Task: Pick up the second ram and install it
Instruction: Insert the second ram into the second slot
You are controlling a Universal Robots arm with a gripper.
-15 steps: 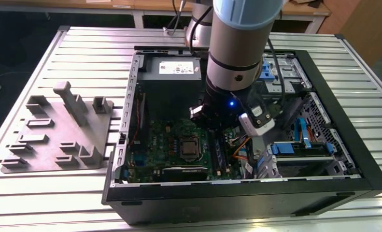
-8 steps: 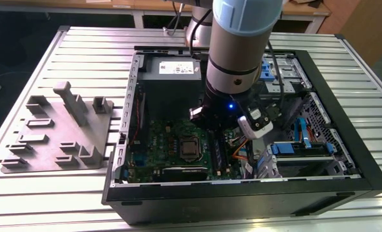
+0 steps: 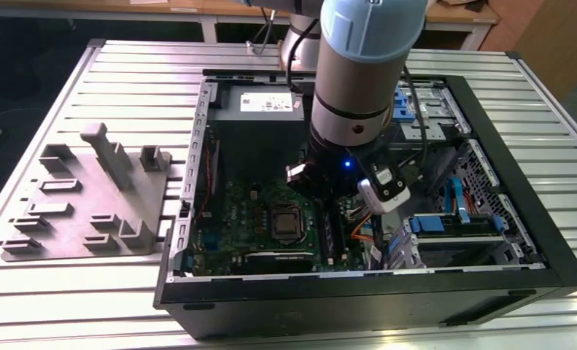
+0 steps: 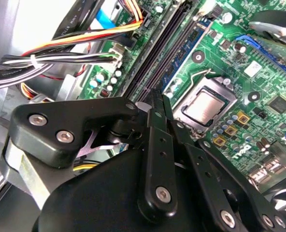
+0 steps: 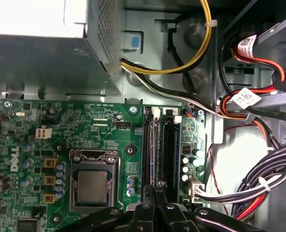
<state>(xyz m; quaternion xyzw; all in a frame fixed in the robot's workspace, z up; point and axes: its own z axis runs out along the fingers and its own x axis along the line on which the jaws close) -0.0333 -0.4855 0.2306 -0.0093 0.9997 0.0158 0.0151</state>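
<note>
— What sort of place is this?
— Probably a robotics lab or workshop: a slotted aluminium table point(image 3: 74, 95), a grey fixture plate point(image 3: 84, 211), an opened computer case point(image 3: 366, 302) under a robot arm point(image 3: 366, 58).
— And behind?
— Wooden benches point(image 3: 171, 9).

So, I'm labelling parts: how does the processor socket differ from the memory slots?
The processor socket is squarish, with a silvery chip in a metal frame; the memory slots are long, narrow and black. The socket stands alone; the slots run side by side. Both sit on the motherboard.

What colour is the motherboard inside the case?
Green; the motherboard shows best in the first wrist view.
</note>
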